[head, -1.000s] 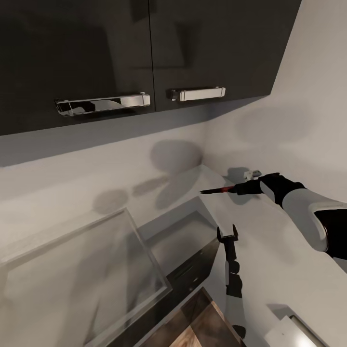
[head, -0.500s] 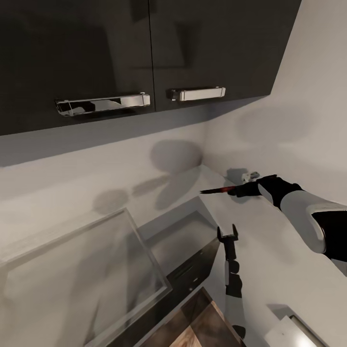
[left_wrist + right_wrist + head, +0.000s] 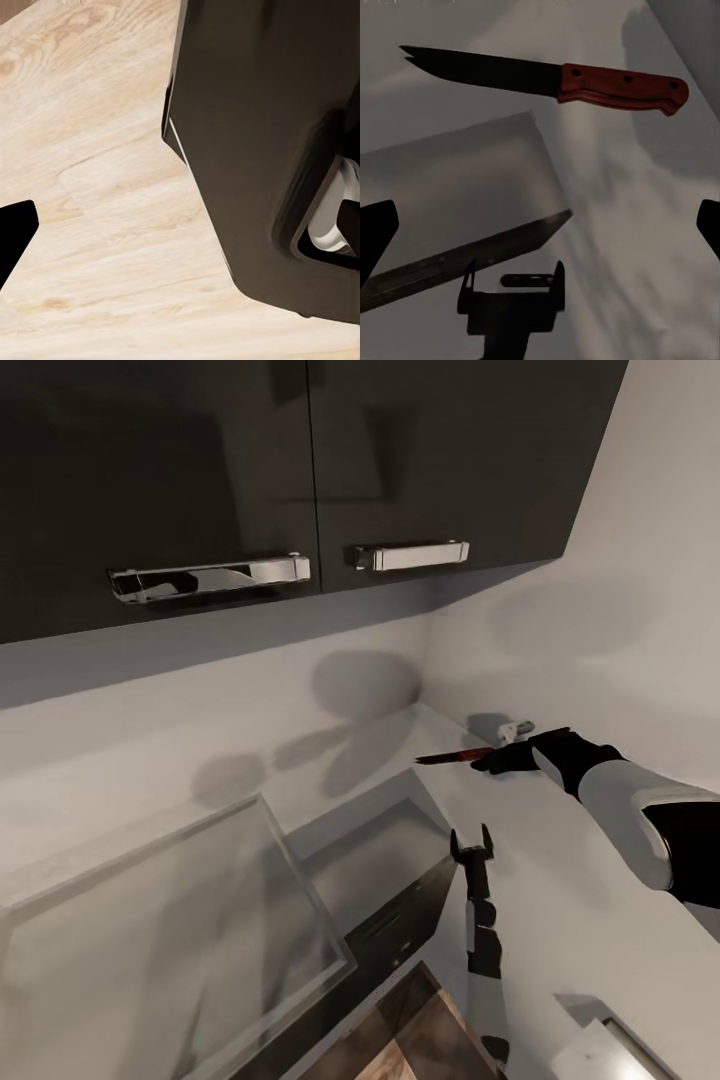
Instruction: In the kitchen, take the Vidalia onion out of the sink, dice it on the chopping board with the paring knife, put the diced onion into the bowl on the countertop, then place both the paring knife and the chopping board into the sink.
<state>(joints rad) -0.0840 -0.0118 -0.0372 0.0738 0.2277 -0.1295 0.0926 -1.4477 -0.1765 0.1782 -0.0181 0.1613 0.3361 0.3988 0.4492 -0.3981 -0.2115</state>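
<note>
The paring knife, with a red handle and a dark blade, lies level over the pale countertop near the wall corner. In the right wrist view the paring knife stretches across, ahead of the fingers. My right gripper sits at the handle end with its fingers spread wide, so it is open. I cannot tell if it touches the handle. My left gripper points up, open and holding nothing, also seen as the left gripper. Onion, board and bowl are out of view.
Dark upper cabinets with chrome handles hang overhead. A grey recess lies beside a glassy slab. A small pale fitting sits by the wall. The left wrist view looks at wooden floor and a dark robot body.
My right arm has sunk slightly and its wrist has turned a little. The knife stays at about the same spot. The left arm has not moved.
</note>
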